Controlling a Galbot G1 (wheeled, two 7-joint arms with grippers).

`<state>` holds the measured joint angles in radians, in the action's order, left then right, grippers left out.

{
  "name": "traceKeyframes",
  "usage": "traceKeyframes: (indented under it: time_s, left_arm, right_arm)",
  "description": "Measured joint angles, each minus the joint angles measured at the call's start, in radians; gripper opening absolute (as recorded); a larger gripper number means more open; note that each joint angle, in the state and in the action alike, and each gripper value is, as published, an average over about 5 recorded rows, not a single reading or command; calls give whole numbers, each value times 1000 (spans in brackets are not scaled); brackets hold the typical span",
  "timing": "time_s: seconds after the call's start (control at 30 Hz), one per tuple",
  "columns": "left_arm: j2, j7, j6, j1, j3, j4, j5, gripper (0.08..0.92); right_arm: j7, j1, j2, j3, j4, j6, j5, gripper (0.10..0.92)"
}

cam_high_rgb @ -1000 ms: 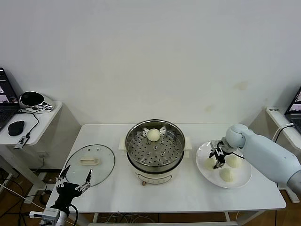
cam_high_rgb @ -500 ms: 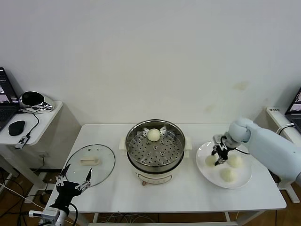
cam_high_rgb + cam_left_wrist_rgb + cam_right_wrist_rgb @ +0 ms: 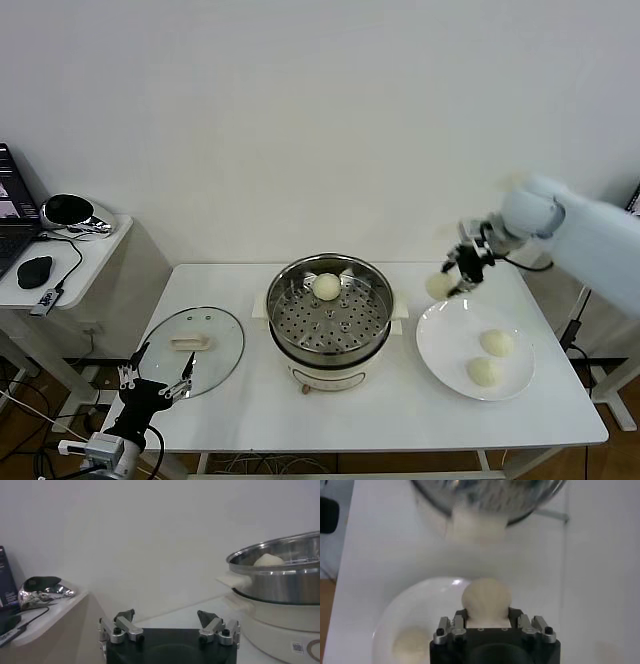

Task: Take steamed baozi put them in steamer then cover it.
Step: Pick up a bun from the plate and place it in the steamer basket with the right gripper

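The right gripper (image 3: 455,277) is clamped on one steamed baozi (image 3: 438,286), held in the air above the white plate's (image 3: 440,345) 11 o'clock edge, just right of the steamer (image 3: 329,315). Two more baozi (image 3: 497,342) lie on the plate toward 4 o'clock, one sits on the steamer's perforated tray at 12 o'clock, and what looks like the glass cover (image 3: 191,345) lies flat on the table at the steamer's 9 o'clock. The left gripper (image 3: 154,378) waits with fingers spread wide, well above the table's front-left edge.
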<state>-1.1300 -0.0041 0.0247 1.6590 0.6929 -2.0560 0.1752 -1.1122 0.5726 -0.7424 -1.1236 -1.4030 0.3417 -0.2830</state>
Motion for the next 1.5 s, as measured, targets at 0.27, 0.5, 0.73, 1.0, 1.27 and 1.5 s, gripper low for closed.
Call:
traceKeyframes:
  time_s: [0.27, 0.5, 0.73, 1.0, 1.27, 1.5]
  left_arm:
    - [-15, 0, -1, 6, 10, -8, 0, 823]
    - [-27, 1, -2, 18, 27, -14, -3, 823]
    - [-33, 1, -4, 20, 33, -17, -2, 823]
    - [-36, 2, -7, 11, 28, -15, -1, 823]
    - [-38, 2, -8, 6, 25, -6, -1, 823]
    - [-39, 2, -8, 0, 17, 1, -1, 823]
  right_arm:
    - [81, 60, -181, -71, 3, 109, -144, 540]
    - [128, 20, -344, -93, 75, 184, -187, 543]
    - [178, -34, -465, -108, 146, 255, -229, 543]
    - [224, -81, -558, -122, 205, 320, -250, 543]
    - [255, -118, -616, -127, 253, 354, -235, 547]
    - [272, -127, -628, -121, 270, 369, -230, 712]
